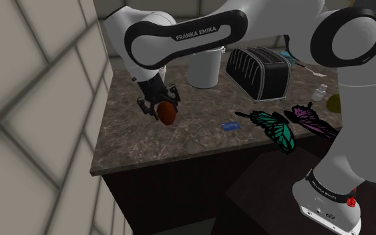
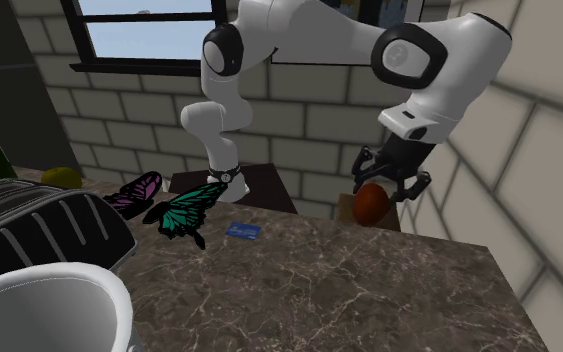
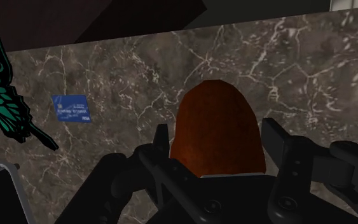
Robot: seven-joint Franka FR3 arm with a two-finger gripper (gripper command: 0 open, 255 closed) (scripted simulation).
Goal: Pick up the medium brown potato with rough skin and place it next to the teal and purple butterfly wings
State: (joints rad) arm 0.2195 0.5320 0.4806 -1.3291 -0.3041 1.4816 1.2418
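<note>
The potato (image 1: 167,112), reddish brown, hangs over the dark stone-patterned table (image 1: 179,147) at the shoulder view's left. It is pinched between the two black fingers of the end effector (image 1: 159,107), which clasp it from both sides. In the wrist view its rounded end sticks out past the fingertips, with the table surface well beyond it. To the potato's right in the shoulder view, a small blue card (image 1: 230,125) lies flat on the table, apart from it. Further right, by the table's near edge, lie the teal and purple butterfly wings (image 1: 280,128), the teal wing toward the card and the purple one beyond it. Farther back on the table stands a white container (image 1: 203,67), with a dark ribbed toaster (image 1: 260,67) just beside it on the right. The white arm (image 1: 193,37) arches over all of this from the shoulder view's right.
</note>
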